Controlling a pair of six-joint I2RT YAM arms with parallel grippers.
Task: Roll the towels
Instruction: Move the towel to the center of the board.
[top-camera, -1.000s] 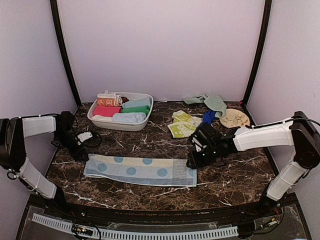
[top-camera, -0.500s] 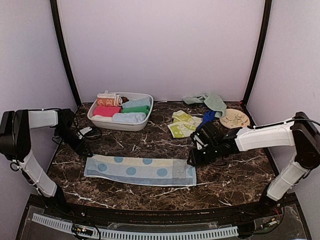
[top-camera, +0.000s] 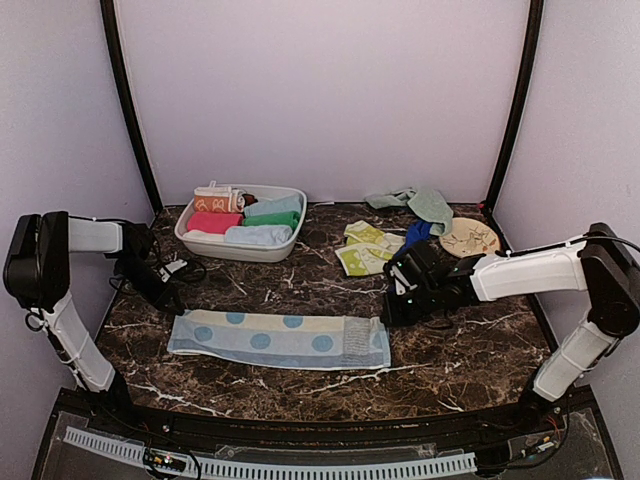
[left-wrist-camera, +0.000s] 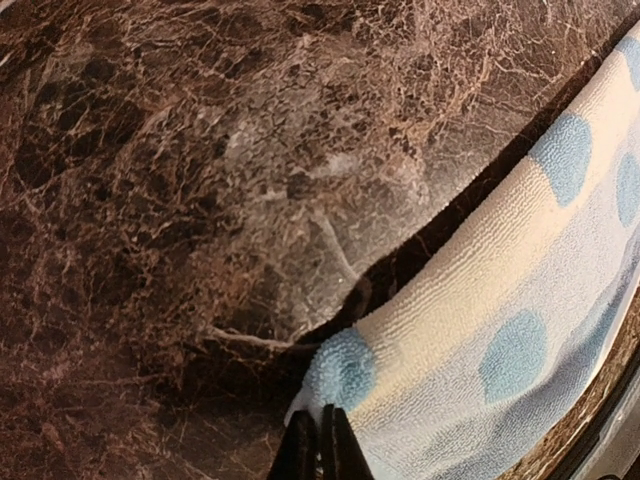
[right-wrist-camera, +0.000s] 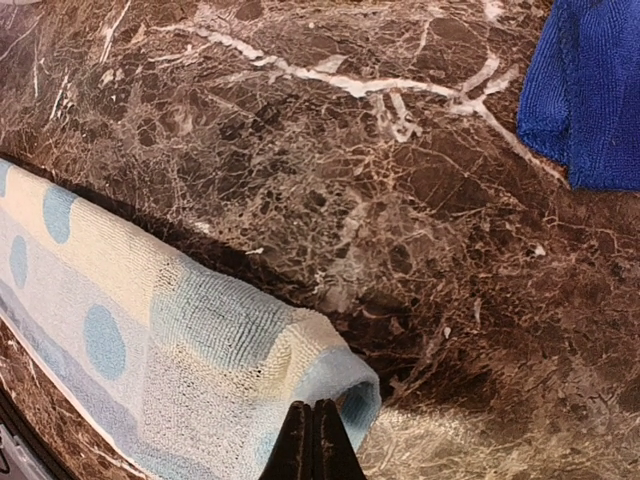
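Top external view: both arms are lowered to one towel spread on the marble table (top-camera: 450, 370).
Left gripper (top-camera: 172, 300): fingers pressed together, pinching the left corner of the spotted towel (top-camera: 280, 340).
White tub (top-camera: 240, 251): rear left, holding rolled towels (top-camera: 258, 235).
Spotted towel: lies lengthwise near the front edge, with its right end curled upward.
Right gripper (top-camera: 388, 315): fingers pressed together, at that curled right end.
Loose towels: yellow-green towel (top-camera: 362, 255), dark-blue towel (top-camera: 417, 233) and mint towel (top-camera: 425, 205), unrolled at rear right.
Beige disc (top-camera: 469, 237): rear, far right.
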